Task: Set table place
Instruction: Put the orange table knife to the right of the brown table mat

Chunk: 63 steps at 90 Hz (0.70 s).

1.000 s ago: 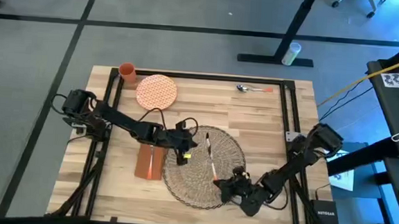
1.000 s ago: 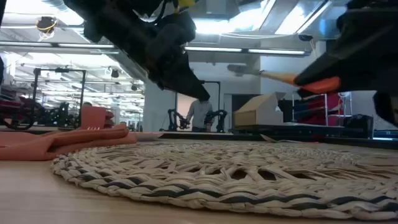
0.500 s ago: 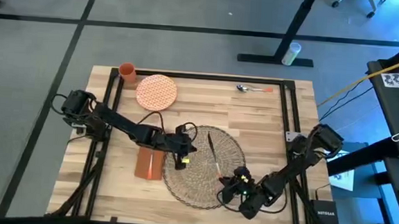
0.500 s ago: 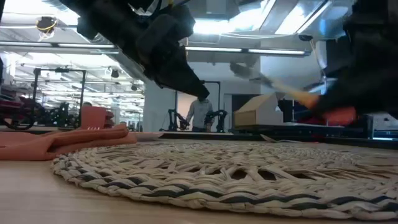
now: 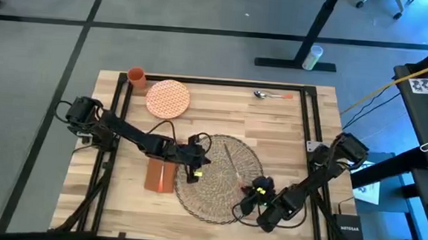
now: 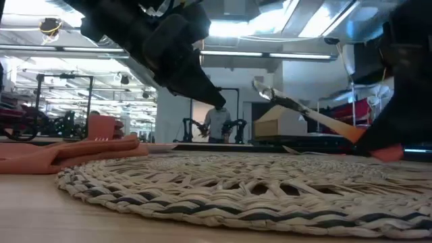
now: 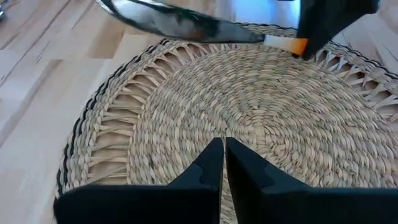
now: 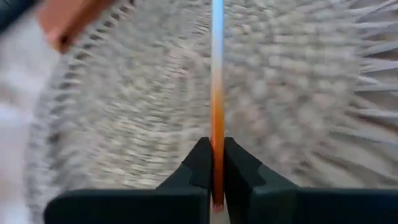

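Beige woven straw, the large round mat with a lacy rim (image 5: 218, 178) lies flat on the light plank table (image 5: 273, 124). Above its right part the right gripper (image 5: 248, 199) clenches an orange-handled metal knife (image 6: 307, 113). The left gripper (image 7: 224, 163), fingers pressed together and holding nothing, hovers over its left edge. The rust-orange napkin (image 5: 160, 175) lies beside the mat; the orange-patterned round plate (image 5: 168, 97), orange cup (image 5: 136, 76) and spoon (image 5: 271, 95) remain far from it, so much is left.
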Motion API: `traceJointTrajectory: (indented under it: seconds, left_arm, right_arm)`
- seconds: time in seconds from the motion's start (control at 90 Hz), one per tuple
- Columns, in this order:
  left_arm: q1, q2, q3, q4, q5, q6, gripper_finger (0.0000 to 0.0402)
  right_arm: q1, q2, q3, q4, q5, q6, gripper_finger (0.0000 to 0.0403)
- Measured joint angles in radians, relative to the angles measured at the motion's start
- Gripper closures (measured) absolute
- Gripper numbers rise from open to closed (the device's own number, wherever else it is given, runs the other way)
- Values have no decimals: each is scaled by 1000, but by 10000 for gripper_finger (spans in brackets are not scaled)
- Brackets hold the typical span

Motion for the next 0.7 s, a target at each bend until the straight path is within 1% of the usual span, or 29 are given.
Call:
traceJointTrajectory:
  seconds: [0.078,0.156,0.367,0.467,0.589,0.7]
  left_arm:
    - [-6,0,0,0,0,-5,400]
    - [-15,0,0,0,0,-8,400]
    - [-25,0,0,1,1,-7,400]
    - [-25,0,0,1,1,-7,400]
    - [-25,0,0,0,1,3,400]
    - [-25,0,0,-16,1,24,400]
  right_arm:
    - [0,0,7,65,22,1,402]
    - [-3,0,34,67,23,1,392]
    - [-7,0,73,33,8,-28,324]
    - [-7,0,74,33,3,-27,301]
    - [-7,0,74,33,5,-29,290]
    - [-8,0,74,33,22,-96,290]
